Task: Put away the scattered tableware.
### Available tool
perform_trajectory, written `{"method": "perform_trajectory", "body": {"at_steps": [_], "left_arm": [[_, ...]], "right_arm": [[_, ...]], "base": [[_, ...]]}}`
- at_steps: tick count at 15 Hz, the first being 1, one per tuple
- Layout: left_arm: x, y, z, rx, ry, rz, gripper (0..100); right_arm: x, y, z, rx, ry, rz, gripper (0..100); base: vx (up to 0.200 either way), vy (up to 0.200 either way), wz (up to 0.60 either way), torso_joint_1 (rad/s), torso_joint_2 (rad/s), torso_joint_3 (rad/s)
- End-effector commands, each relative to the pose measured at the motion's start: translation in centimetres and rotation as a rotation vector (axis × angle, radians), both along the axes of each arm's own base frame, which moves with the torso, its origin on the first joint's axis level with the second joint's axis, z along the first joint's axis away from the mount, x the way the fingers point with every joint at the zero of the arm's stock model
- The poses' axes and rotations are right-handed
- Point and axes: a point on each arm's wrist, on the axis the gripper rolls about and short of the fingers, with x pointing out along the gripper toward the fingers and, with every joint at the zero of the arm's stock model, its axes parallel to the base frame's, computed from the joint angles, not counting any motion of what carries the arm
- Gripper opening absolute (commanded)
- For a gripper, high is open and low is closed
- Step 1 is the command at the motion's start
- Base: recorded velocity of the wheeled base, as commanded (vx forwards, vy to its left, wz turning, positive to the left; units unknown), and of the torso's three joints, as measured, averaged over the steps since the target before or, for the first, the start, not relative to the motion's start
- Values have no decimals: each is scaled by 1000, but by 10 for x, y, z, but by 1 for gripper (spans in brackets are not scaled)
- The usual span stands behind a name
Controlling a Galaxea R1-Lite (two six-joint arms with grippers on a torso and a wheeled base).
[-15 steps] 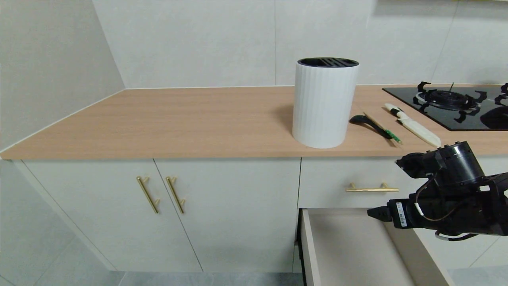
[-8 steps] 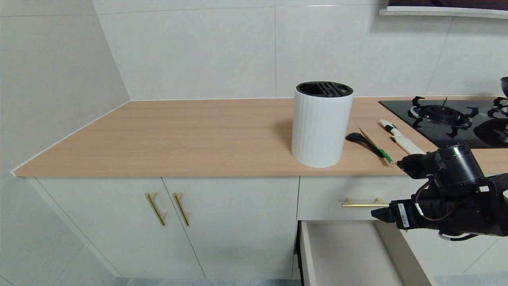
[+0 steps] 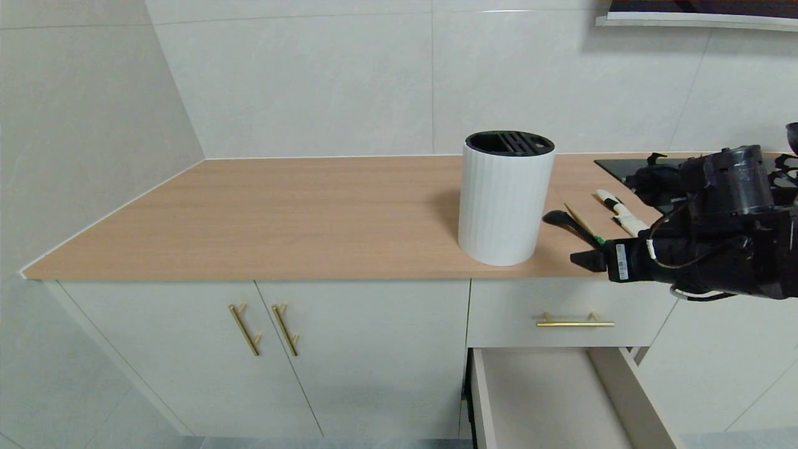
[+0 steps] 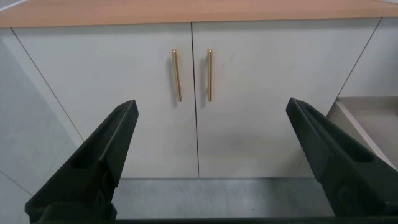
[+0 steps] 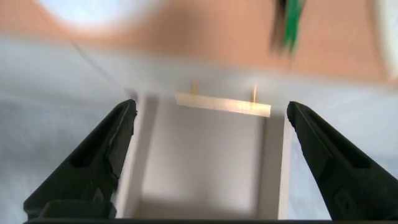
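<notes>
**Q:** Quick, what's on head cam?

**Me:** I see a wood counter (image 3: 299,218) along a tiled wall. A tall white holder (image 3: 506,206), ribbed w/ a black slotted top, stands upright near the front edge, right of centre. Just to its right, lying flat on the counter:
- black spoon (image 3: 557,217), closest to the holder
- wooden stick (image 3: 576,215) w/ a green end, right against the spoon's handle; touching or crossing, can't tell
- white knife (image 3: 623,215), a bit further right, apart from both

A black gas hob (image 3: 614,163) sits behind them, partly hidden by my R arm.

**Q:** Grippers?

**Me:** My right gripper (image 3: 586,260) hangs at about counter-edge height. Its tip points twd the holder and is near the stick's green end. On its wrist cam the fingers (image 5: 87,168) are spread wide w/ nothing between them. Past them, blurry, I see the drawer (image 5: 208,168), the drawer handle (image 5: 222,104) on the front above it, and a green smear on wood. My left gripper (image 4: 211,102) is low, facing the cabinet doors (image 4: 186,137) w/ their two vertical door handles (image 4: 177,74). Its fingers are also spread wide, holding nothing.

**Q:** Drawer?

**Me:** It's pulled out, pale inside, under a closed drawer front, below the utensils.
</notes>
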Motion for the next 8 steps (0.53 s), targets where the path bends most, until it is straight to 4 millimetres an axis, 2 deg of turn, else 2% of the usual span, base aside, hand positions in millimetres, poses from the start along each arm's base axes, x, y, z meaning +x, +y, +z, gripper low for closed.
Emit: {"method": "perform_trajectory", "body": {"at_steps": [1, 5, 8], "left_arm": [[0, 0, 0, 0, 0, 0, 100], [0, 0, 0, 0, 0, 0, 100], [0, 0, 0, 0, 0, 0, 100]], "right_arm": [[16, -7, 2, 8, -19, -41, 100], [33, -29, -3, 15, -50, -123, 100], [52, -31, -21, 10, -27, -144, 100]], "base": [[0, 0, 0, 0, 0, 0], [0, 0, 0, 0, 0, 0], [0, 0, 0, 0, 0, 0]]}}
